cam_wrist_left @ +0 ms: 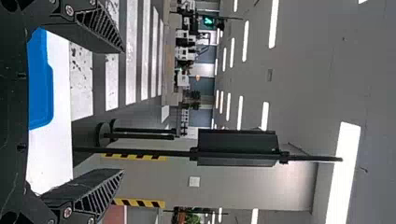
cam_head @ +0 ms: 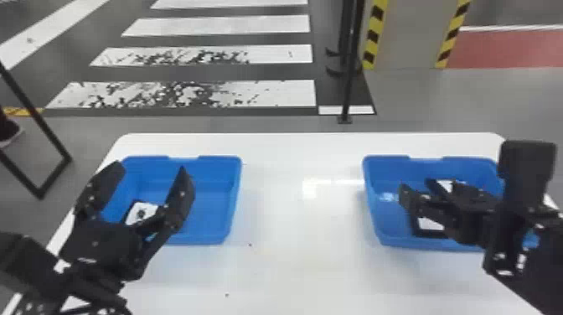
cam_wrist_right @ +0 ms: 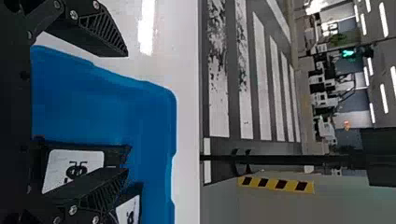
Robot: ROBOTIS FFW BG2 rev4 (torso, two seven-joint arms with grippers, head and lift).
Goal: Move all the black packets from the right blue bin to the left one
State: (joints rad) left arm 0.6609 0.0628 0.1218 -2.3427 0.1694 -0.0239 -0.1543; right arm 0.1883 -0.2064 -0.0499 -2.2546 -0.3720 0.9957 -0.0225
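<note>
R gripper (cam_wrist_right: 127,113) is hanging over the right blue bin (cam_head: 386,224), jaws spread, prob. to fit round the black packet (cam_wrist_right: 88,159) lying inside, nearer one jaw; contact's unclear. L gripper (cam_head: 151,167) is hanging well left of that bin, jaws also spread, leaving working room.

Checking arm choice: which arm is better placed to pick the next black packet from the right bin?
Probably the right: the open right gripper is at the right blue bin, where black packets lie. The left gripper is across the table, at the left blue bin.
</note>
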